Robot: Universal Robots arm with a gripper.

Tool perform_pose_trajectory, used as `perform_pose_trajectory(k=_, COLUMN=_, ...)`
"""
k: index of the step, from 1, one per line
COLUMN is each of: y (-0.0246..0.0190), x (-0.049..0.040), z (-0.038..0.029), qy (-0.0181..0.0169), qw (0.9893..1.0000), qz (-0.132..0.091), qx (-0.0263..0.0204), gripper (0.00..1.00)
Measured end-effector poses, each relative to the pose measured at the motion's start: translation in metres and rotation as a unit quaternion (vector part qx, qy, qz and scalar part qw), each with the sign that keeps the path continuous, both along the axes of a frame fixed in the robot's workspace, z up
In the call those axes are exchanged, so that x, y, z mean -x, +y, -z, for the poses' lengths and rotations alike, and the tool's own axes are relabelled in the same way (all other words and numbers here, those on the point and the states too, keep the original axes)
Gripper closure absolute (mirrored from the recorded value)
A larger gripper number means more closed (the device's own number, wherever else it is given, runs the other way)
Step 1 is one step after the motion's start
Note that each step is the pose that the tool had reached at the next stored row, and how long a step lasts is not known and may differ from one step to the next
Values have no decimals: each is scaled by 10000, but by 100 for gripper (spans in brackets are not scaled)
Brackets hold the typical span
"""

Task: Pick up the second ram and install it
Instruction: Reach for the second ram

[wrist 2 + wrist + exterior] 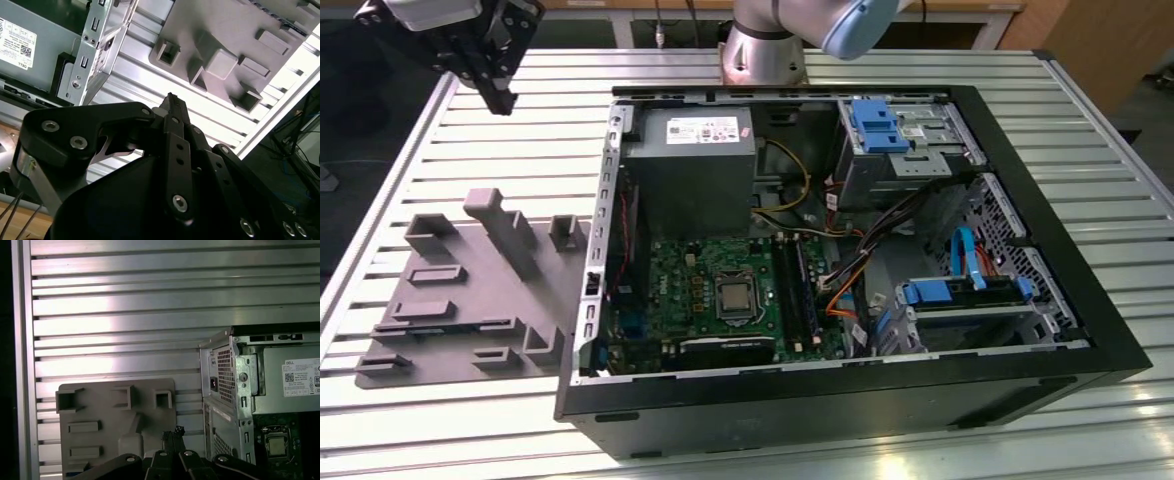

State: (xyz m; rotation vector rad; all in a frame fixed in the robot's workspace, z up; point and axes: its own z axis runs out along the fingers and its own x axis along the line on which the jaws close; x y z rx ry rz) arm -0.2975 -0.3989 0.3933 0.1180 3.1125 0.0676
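Note:
My gripper (500,104) hangs high over the slatted table at the exterior view's far left, well away from the open computer case (854,400). Its two black fingers meet at the tip in both wrist views (171,98) (176,431), shut with nothing between them. Below it lies the grey holder tray (454,300) (225,30) (100,405), and a thin dark stick stands in a holder on it. On the green motherboard (680,290), long dark strips (798,290) run beside the processor socket. I cannot tell whether the second ram sits among them.
The grey power supply (691,150) fills the case's back left corner. Blue drive brackets (874,125) and orange and yellow cables (847,275) crowd the case's right half. The table edge (400,170) runs close to the gripper at the exterior view's left.

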Motion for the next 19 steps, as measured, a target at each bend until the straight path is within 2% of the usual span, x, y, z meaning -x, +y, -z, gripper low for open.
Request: perform_pose_trajectory(k=19, y=0, x=195, z=0, qy=0, qw=10000, qz=0, qx=0, gripper=89)
